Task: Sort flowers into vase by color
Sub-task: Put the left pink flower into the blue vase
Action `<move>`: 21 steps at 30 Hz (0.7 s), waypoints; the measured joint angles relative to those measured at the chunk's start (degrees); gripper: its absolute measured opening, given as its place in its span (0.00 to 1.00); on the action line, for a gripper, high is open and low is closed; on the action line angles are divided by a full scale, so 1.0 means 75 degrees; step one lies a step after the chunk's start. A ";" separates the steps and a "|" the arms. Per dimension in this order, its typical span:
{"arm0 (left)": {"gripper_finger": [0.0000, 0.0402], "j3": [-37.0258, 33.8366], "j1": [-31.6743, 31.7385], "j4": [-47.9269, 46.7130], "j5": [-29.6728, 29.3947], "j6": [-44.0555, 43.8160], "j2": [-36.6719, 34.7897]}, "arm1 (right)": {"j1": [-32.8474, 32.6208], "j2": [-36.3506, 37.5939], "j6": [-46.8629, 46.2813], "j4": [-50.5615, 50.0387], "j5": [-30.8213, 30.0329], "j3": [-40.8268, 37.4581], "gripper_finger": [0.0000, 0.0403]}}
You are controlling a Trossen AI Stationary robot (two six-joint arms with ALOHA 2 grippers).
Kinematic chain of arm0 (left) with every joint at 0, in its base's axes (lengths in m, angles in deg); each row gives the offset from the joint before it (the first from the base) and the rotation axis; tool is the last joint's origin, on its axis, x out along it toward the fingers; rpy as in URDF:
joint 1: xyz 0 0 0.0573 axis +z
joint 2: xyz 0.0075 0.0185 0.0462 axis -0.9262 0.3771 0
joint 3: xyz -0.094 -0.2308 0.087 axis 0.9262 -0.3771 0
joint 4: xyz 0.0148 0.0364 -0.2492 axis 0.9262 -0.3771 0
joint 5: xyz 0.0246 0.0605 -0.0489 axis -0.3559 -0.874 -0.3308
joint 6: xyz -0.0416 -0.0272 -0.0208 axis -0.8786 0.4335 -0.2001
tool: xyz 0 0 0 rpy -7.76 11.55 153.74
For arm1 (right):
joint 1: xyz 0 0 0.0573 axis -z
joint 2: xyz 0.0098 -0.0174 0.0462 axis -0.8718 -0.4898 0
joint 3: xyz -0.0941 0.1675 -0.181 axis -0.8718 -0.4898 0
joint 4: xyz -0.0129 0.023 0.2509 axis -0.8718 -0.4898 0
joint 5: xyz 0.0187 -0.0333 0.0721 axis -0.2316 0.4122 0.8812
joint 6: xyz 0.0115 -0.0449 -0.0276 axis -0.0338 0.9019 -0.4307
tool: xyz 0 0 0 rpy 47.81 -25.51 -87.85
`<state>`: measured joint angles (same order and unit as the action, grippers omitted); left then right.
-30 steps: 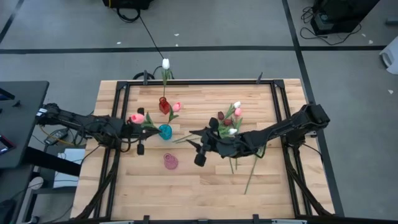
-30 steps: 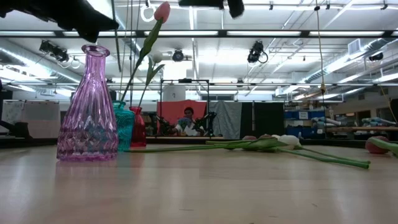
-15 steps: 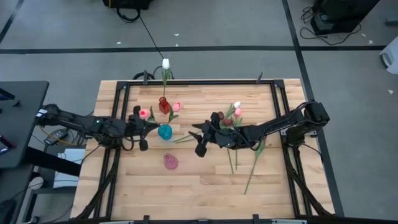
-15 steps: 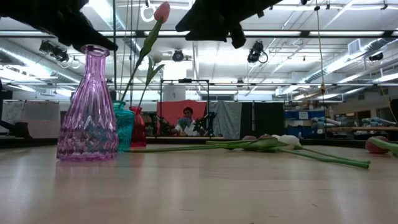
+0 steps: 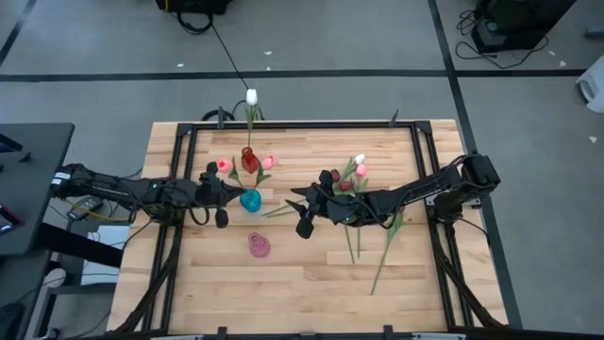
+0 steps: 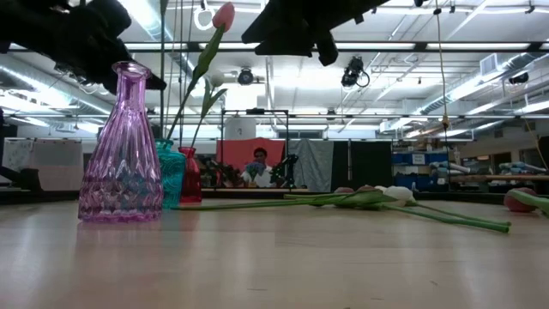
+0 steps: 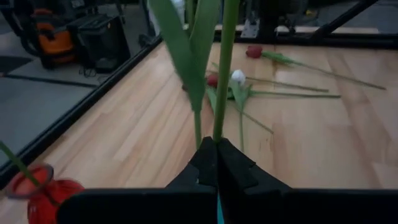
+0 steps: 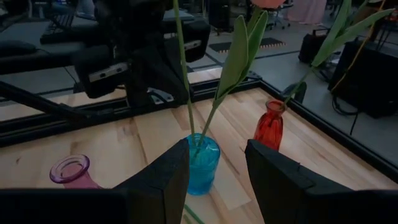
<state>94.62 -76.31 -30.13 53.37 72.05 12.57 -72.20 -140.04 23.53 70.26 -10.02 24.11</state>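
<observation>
I'm seating a pink tulip [image 5: 224, 166] in the blue vase [image 5: 250, 200]; left tool [image 7: 216, 163] clamped on its stem. Next: release. Right tool [image 8: 216, 167] waits at three o'clock, gaping empty.

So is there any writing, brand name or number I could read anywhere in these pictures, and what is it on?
None can be read.
The pink vase, blue vase and red vase: no labels.
The left claw, shut on a green stem, and the open right claw: no markings showing.
Room behind the table: any signs are too small and blurred to read.
</observation>
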 joint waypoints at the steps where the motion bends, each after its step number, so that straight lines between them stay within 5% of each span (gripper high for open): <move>1: 0.00 -0.0054 0.0010 -0.0009 0.0000 -0.0046 0.0000 | 0.0000 0.0000 0.0000 -0.0003 0.0000 0.0000 0.42; 21: 0.00 -0.1513 0.0617 0.1672 0.0718 -0.0555 0.0009 | 0.0058 -0.0006 -0.0026 -0.0007 -0.0001 0.0000 0.42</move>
<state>83.27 -71.69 -17.60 58.76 67.89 12.63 -71.76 -140.08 23.33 70.21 -10.03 24.11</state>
